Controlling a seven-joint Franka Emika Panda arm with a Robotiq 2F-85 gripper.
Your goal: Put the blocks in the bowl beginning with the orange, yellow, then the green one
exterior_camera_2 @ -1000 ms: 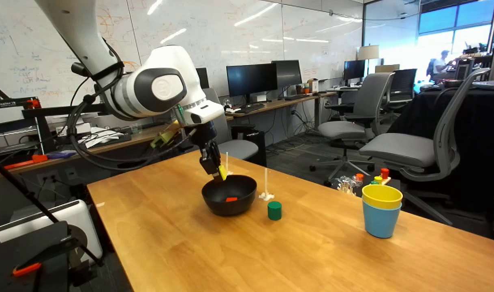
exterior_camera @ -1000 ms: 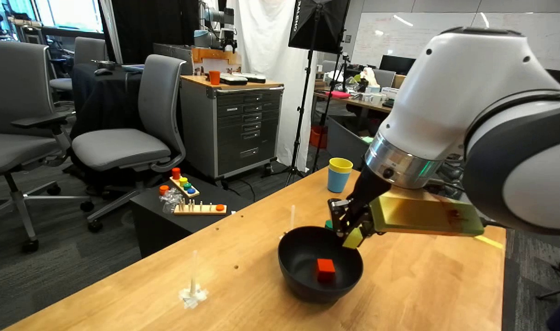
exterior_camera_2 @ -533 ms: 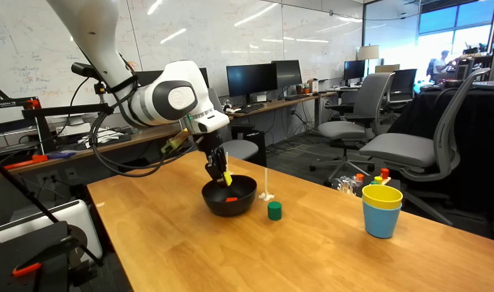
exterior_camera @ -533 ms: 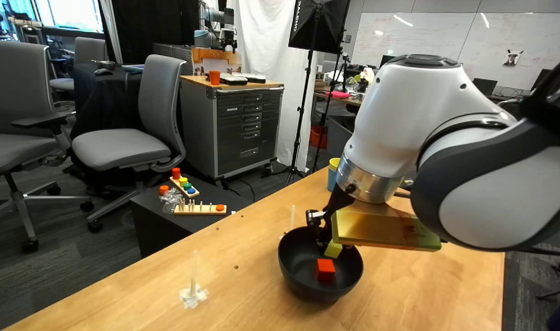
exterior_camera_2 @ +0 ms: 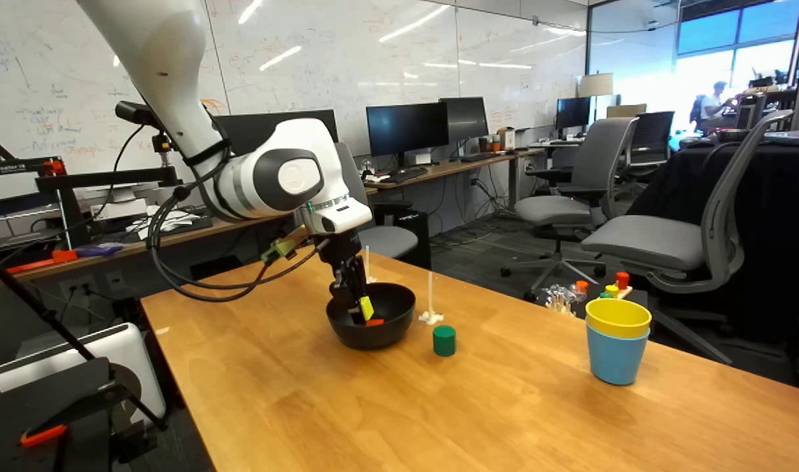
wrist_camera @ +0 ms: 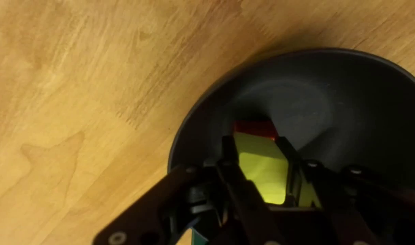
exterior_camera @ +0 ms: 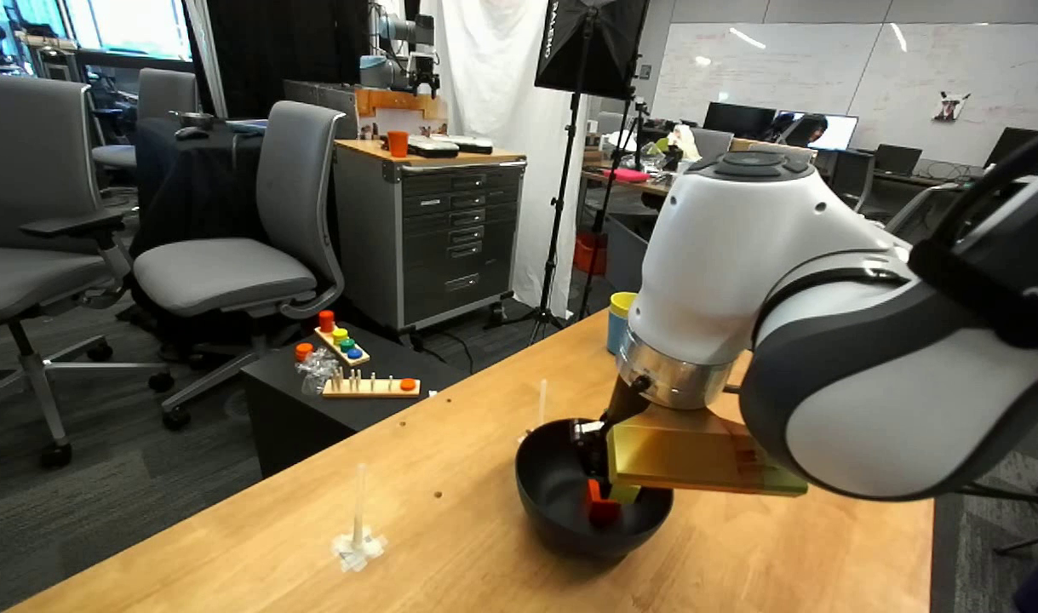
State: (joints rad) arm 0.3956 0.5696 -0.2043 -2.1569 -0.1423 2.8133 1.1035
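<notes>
In the wrist view the Robotiq gripper [wrist_camera: 257, 148] had both fingers clamped on the yellow cube [wrist_camera: 262, 172], down inside the matte black bowl [wrist_camera: 374, 109]. In an exterior view, left to right, came that yellow cube, the orange-red cube [exterior_camera_2: 374, 322] low in the bowl, then the green cylindrical block [exterior_camera_2: 444, 341], upright on the wooden table [exterior_camera_2: 471, 406] outside the bowl. Whether the cubes touched, I couldn't tell. I judged the second step, placing the yellow, nearly done; the next move called for parting the fingers, clearing the rim and crossing to the green.

Far left, a probable 3D printer [exterior_camera_2: 9, 168] seemed to say "Duplicator i3"; the whiteboard [exterior_camera_2: 373, 69] scrawl was illegible. In an exterior view the softbox [exterior_camera: 608, 51] bore sideways lettering, apparently "RALENO"; that on the Panda arm [exterior_camera: 714, 264] was cut off.
</notes>
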